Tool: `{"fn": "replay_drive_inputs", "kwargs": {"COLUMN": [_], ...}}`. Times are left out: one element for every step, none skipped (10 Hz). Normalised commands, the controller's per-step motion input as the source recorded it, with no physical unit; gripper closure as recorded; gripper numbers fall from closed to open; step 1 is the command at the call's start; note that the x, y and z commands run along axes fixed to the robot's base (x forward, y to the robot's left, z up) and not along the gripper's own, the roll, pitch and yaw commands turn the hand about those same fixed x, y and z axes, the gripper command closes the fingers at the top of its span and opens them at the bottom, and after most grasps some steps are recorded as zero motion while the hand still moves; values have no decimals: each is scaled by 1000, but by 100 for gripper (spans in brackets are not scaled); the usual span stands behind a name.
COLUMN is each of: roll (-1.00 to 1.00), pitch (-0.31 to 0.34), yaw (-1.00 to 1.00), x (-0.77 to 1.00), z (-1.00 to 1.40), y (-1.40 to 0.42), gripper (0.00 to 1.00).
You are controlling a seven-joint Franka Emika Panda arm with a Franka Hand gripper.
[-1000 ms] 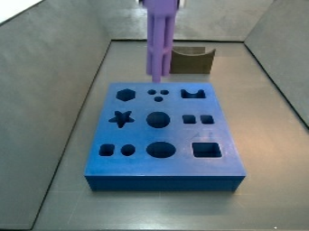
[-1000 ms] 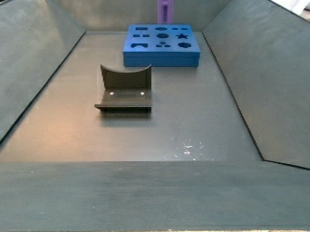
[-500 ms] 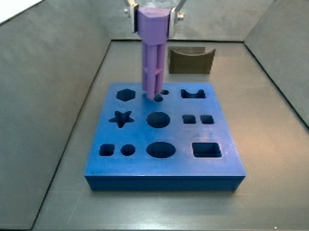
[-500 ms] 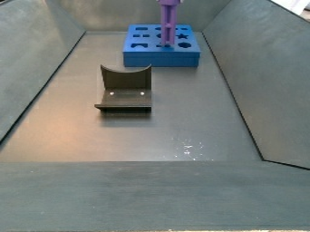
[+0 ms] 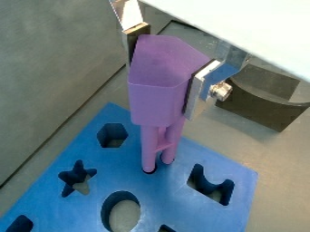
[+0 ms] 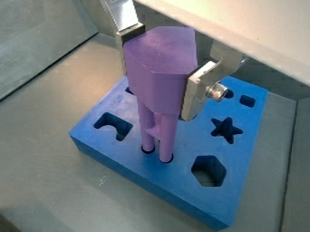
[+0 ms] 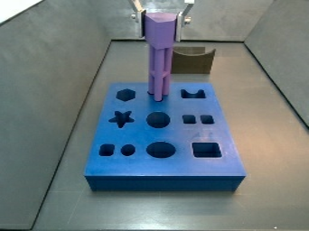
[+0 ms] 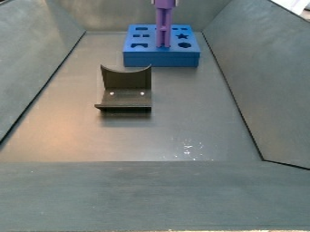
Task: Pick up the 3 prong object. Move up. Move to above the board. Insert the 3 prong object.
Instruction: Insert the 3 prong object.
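The 3 prong object is a tall light-purple peg with a five-sided head. It stands upright with its prongs down in the three small holes of the bright-blue board, between the hexagon and the notched cutout. My gripper is shut on the peg's head; both wrist views show the silver fingers pressed flat on its sides. The peg and the board show in a wrist view. In a side view the peg rises from the board at the far end of the bin.
An olive-brown notched block stands behind the board; it also shows in a side view mid-floor and in a wrist view. Grey sloped bin walls enclose the floor on all sides.
The gripper has come down with the peg. Its prongs, which hung above the board a second ago, now sit in the three small holes.
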Motion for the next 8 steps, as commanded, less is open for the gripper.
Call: {"fn": "replay_drive_inputs", "kwargs": {"roll": [80, 186, 200, 126, 49, 11, 0, 0], "pitch": [50, 49, -3, -101, -129, -136, -83, 0], "yaw": [23, 186, 343, 254, 80, 40, 0, 0], "x": [-243, -411, -251, -60, -37, -29, 0, 0], "z": [-337, -449, -620, -657, -429, -160, -74, 0], "y": [0, -77, -100, -80, -83, -71, 0, 0], "gripper": [100, 100, 100, 100, 100, 100, 100, 100]}}
